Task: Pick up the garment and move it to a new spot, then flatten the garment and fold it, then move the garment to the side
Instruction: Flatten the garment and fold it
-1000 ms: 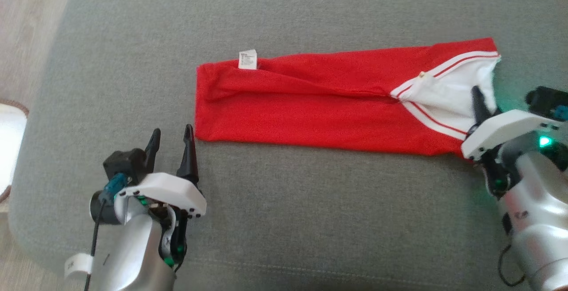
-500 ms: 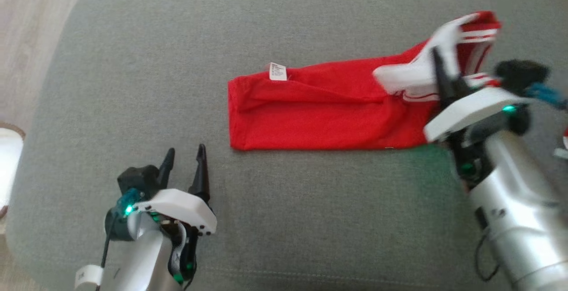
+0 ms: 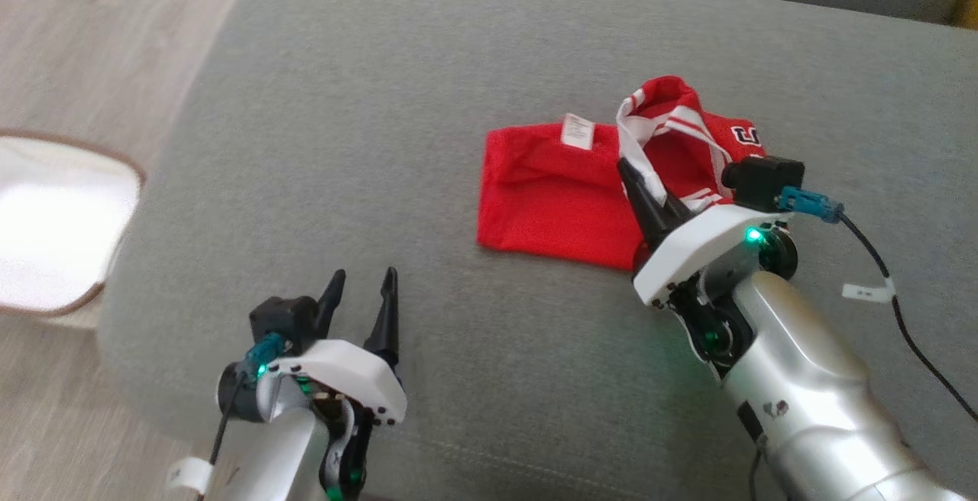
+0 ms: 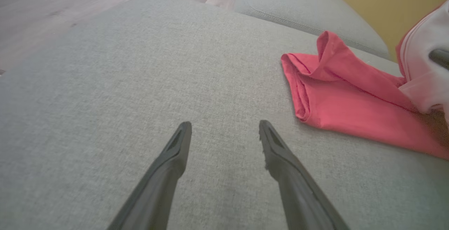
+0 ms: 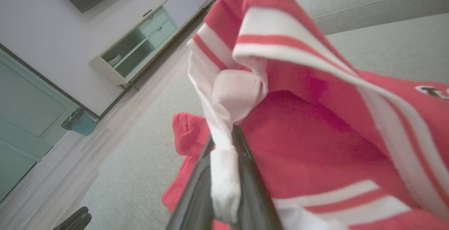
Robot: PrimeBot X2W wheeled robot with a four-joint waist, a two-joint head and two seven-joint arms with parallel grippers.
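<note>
Broad bare cushion point(image 3: 344, 142) left of the garment point(image 3: 550, 203) leaves passing room.

You get soft, even daylight, faint shadows; the garment point(image 5: 315, 135) blurs close up in the right wrist view.

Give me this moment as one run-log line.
phase: folding | right end effector: shut on garment, white end raised over red half | left end effector: open, empty, over cushion
</note>
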